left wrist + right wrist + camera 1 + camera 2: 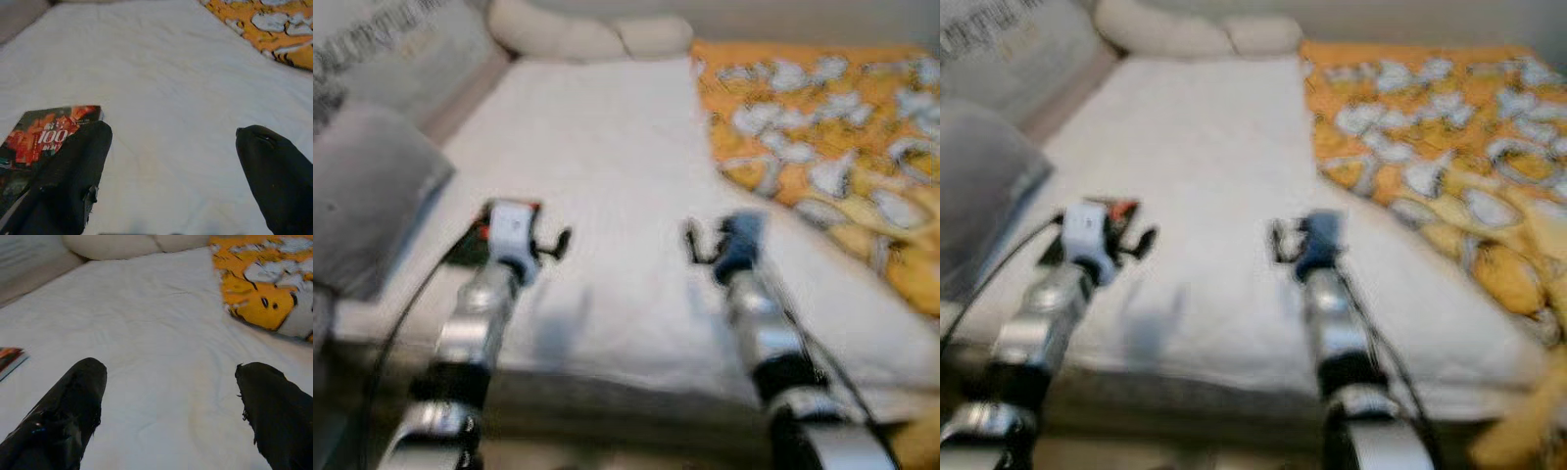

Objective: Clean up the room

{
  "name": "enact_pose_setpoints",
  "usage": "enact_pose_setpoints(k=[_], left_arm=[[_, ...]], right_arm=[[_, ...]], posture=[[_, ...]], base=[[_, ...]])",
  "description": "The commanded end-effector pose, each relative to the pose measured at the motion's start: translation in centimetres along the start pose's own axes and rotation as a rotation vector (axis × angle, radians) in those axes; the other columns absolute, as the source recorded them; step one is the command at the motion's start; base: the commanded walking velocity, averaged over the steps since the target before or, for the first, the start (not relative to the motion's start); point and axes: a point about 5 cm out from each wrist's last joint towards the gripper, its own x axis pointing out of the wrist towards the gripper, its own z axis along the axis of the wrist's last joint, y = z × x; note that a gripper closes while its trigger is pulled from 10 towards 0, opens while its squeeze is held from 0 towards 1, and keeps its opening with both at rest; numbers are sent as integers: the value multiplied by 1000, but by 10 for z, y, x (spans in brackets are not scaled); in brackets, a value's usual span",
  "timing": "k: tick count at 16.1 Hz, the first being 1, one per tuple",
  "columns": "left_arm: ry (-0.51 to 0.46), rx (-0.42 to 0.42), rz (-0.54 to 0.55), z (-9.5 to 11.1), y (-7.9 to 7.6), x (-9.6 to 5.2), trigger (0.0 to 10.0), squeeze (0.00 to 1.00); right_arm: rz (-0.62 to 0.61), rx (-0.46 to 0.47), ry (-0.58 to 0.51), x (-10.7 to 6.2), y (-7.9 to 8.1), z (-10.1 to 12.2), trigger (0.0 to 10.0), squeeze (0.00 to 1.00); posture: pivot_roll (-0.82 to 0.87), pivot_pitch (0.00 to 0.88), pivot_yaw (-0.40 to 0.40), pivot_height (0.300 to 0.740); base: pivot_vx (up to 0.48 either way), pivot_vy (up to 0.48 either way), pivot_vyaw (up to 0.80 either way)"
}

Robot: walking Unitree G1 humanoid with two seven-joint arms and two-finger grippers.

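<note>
So I'm at the bed (607,147) with both arms out over the white sheet. Left gripper (171,161) is wide open, holding nothing, with the book (44,132) lying well below it. Right gripper (168,396) is spread open and empty too. Looks like the reach-in step; next I'd shift right toward the orange-yellow blanket.

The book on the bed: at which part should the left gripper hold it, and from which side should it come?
Probably its near free edge. The book lies flat on the white sheet, so the left gripper, open, would best come from above, one finger sliding under that edge. Its thickness is unclear.
</note>
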Motion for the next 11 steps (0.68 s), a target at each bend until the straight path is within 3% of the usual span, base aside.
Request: enact_pose_setpoints(k=[1,5,7,11], left_arm=[[-6,1,16,2,2,1,10000,0],[-3,9,47,-1,11,1,10000,0],[-8,16,51,-2,9,1,10000,0],[-19,12,61,0,8,3,10000,0]], right_arm=[[-33,-34,-38,1,-8,10,10000,1000],[-67,-78,-32,1,-22,11,10000,1000],[-8,-144,-17,2,-20,12,10000,1000],[-27,-131,15,3,-21,9,10000,1000]], posture=[[-39,0,57,740],[-49,0,60,740],[-43,0,55,740],[-42,0,62,740]], base=[[0,-439,0],[0,-436,0],[0,-428,0],[0,-307,0]])
